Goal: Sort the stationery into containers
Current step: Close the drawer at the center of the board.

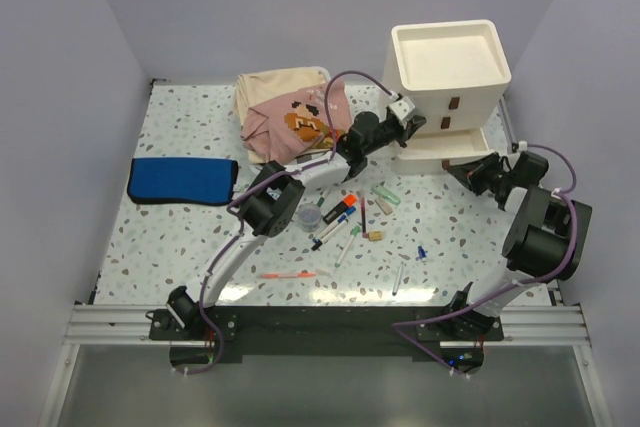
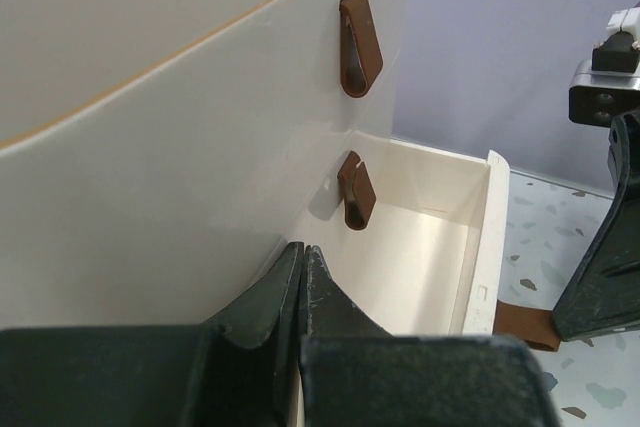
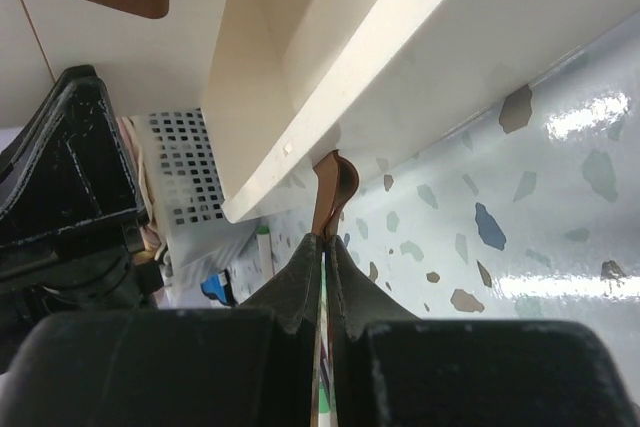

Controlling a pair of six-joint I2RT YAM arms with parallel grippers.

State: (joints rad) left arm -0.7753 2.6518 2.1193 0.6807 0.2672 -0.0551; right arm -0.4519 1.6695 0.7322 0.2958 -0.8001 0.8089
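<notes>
Pinching the brown handle (image 3: 326,197) of the lowest drawer (image 1: 447,147), the right gripper (image 3: 322,239) has its two black fingers clamped on the strap, which sticks up between their tips. That drawer stands pulled out from the foot of the cream-white drawer unit (image 1: 452,72). The left gripper (image 2: 303,252) has its fingers pressed together with nothing between them. Its tips point at the unit's front face just below a second handle (image 2: 355,190); whether they touch it cannot be told. The loose pens and markers (image 1: 345,215) lie scattered on the speckled table (image 1: 180,247) between the two arms, in front of the unit, with a small clear cup (image 1: 311,217) among them and an orange pen (image 1: 290,274) nearer the bases. Left of the unit sits a basket of pink and beige clothes (image 1: 290,107), and a blue pouch (image 1: 185,179) lies flat farther left.
</notes>
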